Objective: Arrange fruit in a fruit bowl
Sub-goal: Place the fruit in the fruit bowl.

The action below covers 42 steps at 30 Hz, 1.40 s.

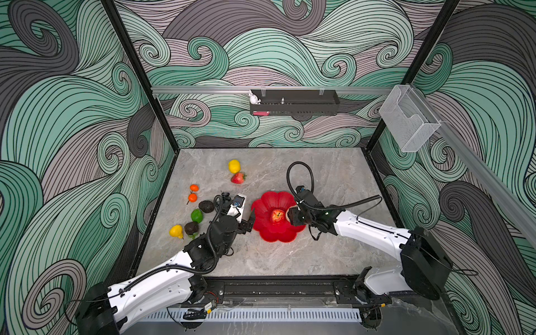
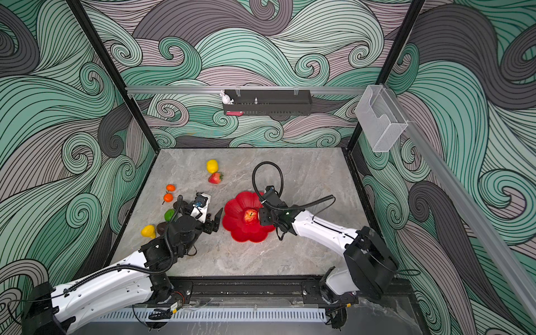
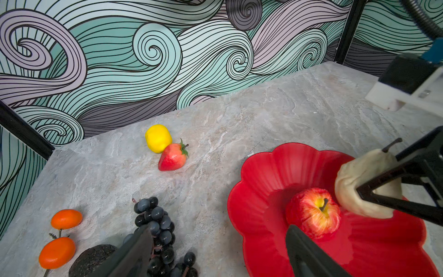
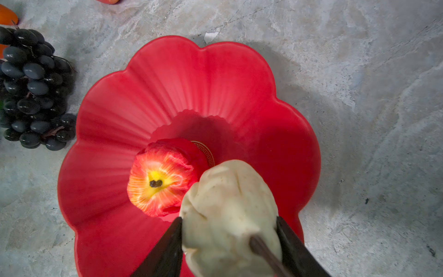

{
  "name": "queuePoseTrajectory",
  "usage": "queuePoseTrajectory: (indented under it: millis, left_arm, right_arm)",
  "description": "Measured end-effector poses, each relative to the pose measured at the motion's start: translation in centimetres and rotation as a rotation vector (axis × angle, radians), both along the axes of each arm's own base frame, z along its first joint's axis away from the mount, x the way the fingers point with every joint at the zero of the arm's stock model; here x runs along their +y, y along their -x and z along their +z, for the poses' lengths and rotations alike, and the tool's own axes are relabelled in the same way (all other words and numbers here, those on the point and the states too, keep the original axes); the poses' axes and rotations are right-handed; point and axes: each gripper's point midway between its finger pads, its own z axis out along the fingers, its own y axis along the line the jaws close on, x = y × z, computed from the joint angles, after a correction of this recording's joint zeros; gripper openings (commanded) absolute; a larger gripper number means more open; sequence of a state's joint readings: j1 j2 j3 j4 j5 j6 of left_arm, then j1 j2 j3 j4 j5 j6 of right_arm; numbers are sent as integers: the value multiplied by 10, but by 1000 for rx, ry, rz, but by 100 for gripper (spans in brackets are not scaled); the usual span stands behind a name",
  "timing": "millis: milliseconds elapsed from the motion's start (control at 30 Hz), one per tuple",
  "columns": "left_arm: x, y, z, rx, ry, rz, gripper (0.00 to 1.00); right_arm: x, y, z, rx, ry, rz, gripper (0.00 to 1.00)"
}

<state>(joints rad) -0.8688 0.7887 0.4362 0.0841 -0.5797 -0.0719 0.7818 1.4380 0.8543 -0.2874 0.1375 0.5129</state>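
The red scalloped fruit bowl sits mid-table with a red apple in its centre. Just over the bowl beside the apple, my right gripper is shut on the beige lumpy piece. My left gripper hangs open and empty at the bowl's left rim, with the dark grape bunch by one finger. Left of it lie two oranges, a lime, a lemon and dark avocado-like pieces. Another lemon and a strawberry lie farther back.
A black wall tray with a white rabbit figure hangs on the back wall. A clear bin is mounted on the right rail. Black frame posts edge the marble table.
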Motion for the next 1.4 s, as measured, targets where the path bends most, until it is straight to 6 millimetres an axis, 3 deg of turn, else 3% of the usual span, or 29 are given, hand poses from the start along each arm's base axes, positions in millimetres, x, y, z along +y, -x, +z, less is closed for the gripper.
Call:
queuePoseTrajectory:
  millis: [1000, 1400]
  left_arm:
    - [12, -4, -1, -10, -5, 61, 89]
    - [16, -3, 3, -25, 3, 79, 89]
  right_arm:
    - [24, -4, -29, 35, 37, 40, 59]
    - [32, -5, -29, 2, 80, 66, 70]
